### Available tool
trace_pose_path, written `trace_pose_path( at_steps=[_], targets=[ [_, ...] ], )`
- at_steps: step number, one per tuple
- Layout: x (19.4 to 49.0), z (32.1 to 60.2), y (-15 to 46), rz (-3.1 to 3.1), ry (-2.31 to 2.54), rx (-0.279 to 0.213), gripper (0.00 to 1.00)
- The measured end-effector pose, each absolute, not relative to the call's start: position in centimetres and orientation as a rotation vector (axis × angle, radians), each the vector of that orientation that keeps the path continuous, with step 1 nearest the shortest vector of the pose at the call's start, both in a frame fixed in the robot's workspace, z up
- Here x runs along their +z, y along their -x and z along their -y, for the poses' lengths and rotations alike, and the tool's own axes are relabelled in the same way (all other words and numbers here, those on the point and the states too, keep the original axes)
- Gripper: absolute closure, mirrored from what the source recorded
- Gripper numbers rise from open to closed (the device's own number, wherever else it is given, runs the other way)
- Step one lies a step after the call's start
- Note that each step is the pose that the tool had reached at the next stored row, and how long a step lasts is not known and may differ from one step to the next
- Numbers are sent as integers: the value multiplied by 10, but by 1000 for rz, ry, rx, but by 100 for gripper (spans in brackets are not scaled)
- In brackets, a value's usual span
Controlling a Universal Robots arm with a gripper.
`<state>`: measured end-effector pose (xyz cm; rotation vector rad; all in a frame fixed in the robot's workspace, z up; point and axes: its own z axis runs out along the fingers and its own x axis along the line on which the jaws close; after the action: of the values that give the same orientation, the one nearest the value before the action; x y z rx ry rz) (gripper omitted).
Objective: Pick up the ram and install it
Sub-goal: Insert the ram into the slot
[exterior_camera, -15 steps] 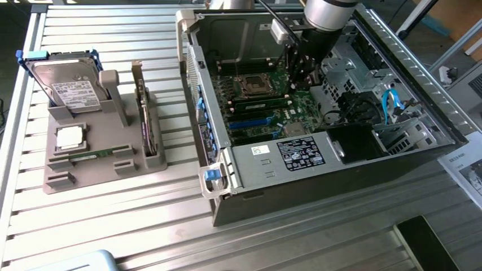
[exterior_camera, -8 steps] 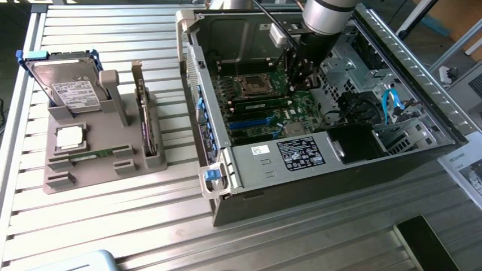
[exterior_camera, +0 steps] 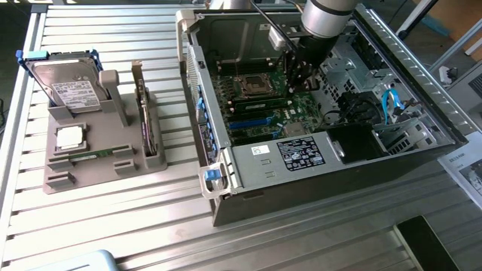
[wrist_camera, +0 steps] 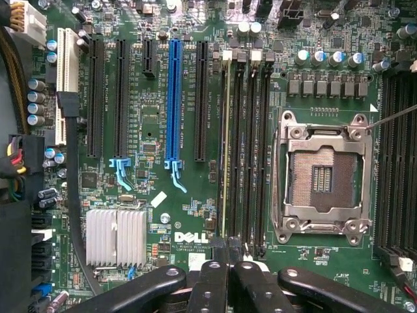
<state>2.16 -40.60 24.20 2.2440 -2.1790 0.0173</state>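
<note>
Pincer [wrist_camera: 228,257] is seen pressed together above the motherboard [wrist_camera: 163,78] inside the open computer case [exterior_camera: 421,152], just beside the empty processor socket [wrist_camera: 322,176]; nothing is seen held. One ram [wrist_camera: 226,150] is seated in a memory slot beside that socket; another ram [exterior_camera: 101,153] is left lying in the grey holder [exterior_camera: 98,164] on the desk [exterior_camera: 113,226], well apart from the case.

A slatted metal table [exterior_camera: 113,226] carries a grey parts holder [exterior_camera: 98,161] at left and an open computer case [exterior_camera: 316,113] at right.
</note>
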Motion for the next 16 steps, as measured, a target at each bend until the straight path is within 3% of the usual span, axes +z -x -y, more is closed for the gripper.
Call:
trace_pose_path(
  at_steps=[16],
  targets=[
    [236,406,-22,2179,-2244,22,89]
  ],
)
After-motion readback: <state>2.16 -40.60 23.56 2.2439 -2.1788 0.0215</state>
